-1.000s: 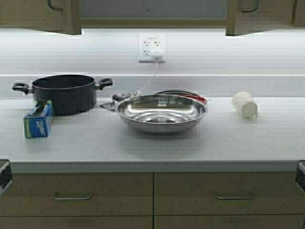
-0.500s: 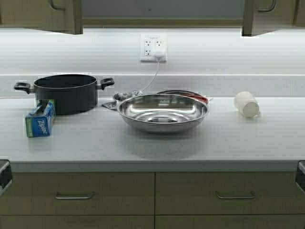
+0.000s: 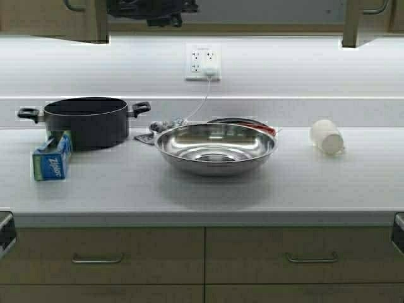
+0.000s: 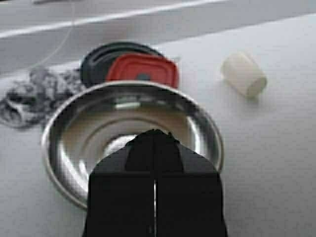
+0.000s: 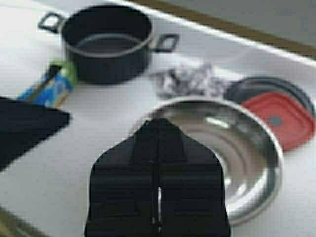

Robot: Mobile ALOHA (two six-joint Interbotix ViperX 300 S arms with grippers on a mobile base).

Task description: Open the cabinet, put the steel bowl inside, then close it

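Observation:
The steel bowl (image 3: pixel 214 148) sits empty in the middle of the white counter, wide and shiny. My left gripper (image 4: pixel 154 132) hangs above the bowl (image 4: pixel 98 128), shut with nothing in it. My right gripper (image 5: pixel 158 122) also hovers over the bowl (image 5: pixel 242 148), shut and empty. The cabinet runs along the top edge of the high view. Its left door (image 3: pixel 50 19) and right door (image 3: pixel 372 22) stand apart, with the grey inside (image 3: pixel 265 12) showing between them. A dark arm part (image 3: pixel 151 9) shows in front of that opening.
A black two-handled pot (image 3: pixel 85 123) and a blue Ziploc box (image 3: pixel 52 158) stand left of the bowl. A dark plate with a red lid (image 3: pixel 243 125) lies behind it, and a white cup (image 3: pixel 326 137) lies on its side to the right. Drawers (image 3: pixel 101 255) sit below the counter.
The cabinet's right door edge has swung farther right, widening the opening. A dark arm part has come into view at the top. The bowl has stayed put.

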